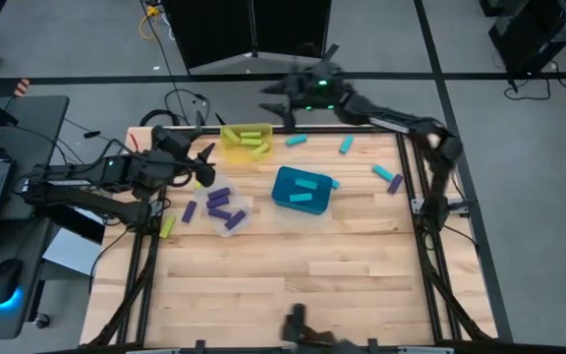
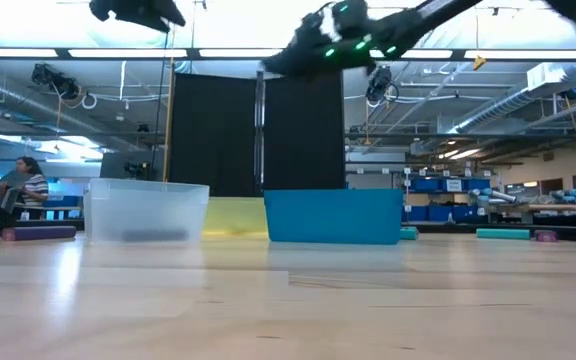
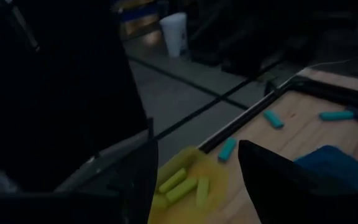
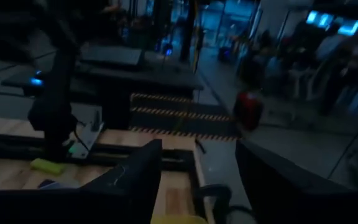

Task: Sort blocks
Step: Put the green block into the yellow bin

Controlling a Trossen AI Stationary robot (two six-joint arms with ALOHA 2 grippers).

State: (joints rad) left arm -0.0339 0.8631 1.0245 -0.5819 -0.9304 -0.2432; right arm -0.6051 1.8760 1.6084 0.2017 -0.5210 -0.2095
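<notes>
Right gripper point(image 1: 285, 98) hangs open and empty by the yellow bin point(image 1: 247, 142), drop looks done; left gripper point(image 1: 204, 165) open beside the clear bin point(image 1: 218, 208); next: loose cyan blocks point(image 1: 346, 146) at far edge

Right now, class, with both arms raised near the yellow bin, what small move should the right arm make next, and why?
Probably swing the right gripper, whose jaws stand open and empty, toward the loose cyan block just past the yellow bin and lower over it. That block lies nearest on bare table, outside the teal bin holding other cyan ones.
</notes>
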